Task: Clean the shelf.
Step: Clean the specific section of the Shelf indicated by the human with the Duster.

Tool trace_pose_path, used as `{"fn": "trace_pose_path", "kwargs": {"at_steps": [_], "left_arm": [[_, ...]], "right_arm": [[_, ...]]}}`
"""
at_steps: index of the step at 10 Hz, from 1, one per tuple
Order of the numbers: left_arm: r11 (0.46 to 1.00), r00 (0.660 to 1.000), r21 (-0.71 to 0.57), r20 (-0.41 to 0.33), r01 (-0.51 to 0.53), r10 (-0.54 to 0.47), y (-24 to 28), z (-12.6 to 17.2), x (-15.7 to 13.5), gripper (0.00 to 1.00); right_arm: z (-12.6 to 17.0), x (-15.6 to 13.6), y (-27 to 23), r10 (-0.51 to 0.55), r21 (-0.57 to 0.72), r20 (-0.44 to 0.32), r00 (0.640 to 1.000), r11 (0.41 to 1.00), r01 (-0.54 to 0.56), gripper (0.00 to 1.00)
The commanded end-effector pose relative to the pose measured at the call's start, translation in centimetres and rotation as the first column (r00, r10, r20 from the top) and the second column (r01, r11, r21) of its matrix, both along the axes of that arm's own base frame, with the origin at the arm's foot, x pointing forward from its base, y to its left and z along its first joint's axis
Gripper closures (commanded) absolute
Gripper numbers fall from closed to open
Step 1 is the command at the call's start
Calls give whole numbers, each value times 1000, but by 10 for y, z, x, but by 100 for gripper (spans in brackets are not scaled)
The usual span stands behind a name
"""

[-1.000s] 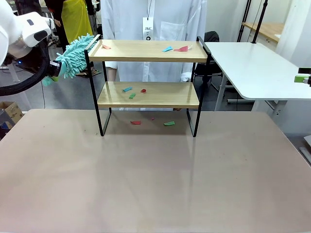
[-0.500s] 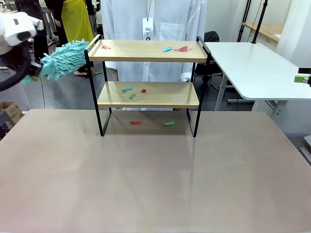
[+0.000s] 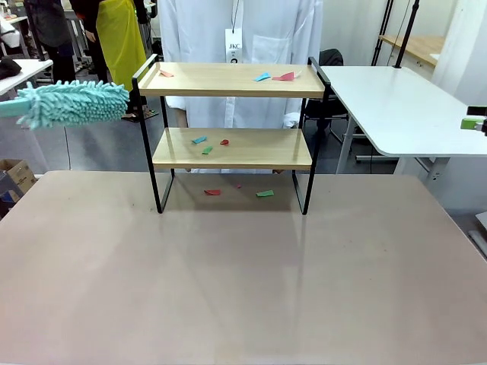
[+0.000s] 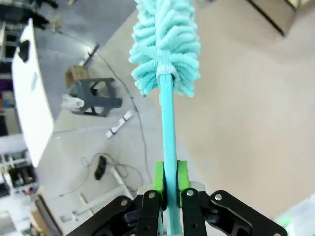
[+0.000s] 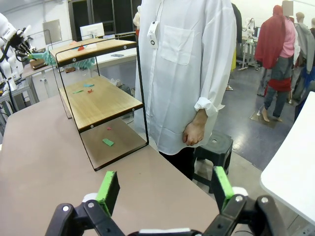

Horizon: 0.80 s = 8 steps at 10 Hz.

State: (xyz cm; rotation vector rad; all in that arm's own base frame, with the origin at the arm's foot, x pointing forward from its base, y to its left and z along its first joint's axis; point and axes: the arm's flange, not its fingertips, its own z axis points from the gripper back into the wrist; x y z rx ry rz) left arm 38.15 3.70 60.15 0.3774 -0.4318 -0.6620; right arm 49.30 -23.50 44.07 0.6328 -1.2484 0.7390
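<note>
Left gripper (image 4: 170, 175) clamps duster (image 4: 165, 44), shelf (image 3: 221, 80) holds scraps (image 3: 283, 76)

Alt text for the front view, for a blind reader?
A fluffy teal duster hovers just left of the two-tier shelf, near its top board. Coloured paper scraps lie on both boards and on the table beneath; a person in white stands behind.

The shelf (image 3: 228, 80) stands upright at the far middle of the table (image 3: 243, 289), two light wooden boards in a thin black frame with raised side rails. Paper scraps (image 3: 284, 76) litter it: pink, blue and red on the top board, blue, green and red on the lower, more on the tabletop beneath.
</note>
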Motion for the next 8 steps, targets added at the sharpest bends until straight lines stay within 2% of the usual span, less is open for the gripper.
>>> {"fn": "trace_pose_path", "kwargs": {"at_steps": [1,2,3,4,6,7,8], "left_arm": [[965,979,173,-77,197,-187,10,16,-22,87],[925,947,214,-150,313,-286,10,23,-35,87],[866,898,258,-226,429,-377,8,30,-50,87],[798,808,211,-336,565,-484,3,38,-65,87],[728,723,188,-424,659,-545,-11,41,-84,87],[679,669,163,-437,716,-601,-22,41,-95,87],[657,658,182,-442,731,-609,-33,36,-102,87]], "right_arm": [[4,0,2,0,-3,4,1000,1000,0,0],[4,0,2,0,-3,4,1000,1000,0,0],[4,0,2,0,-3,4,1000,1000,0,0],[4,0,2,0,-3,4,1000,1000,0,0],[4,0,2,0,-3,4,1000,1000,0,0],[4,0,2,0,-3,4,1000,1000,0,0],[4,0,2,0,-3,4,1000,1000,0,0]]}}
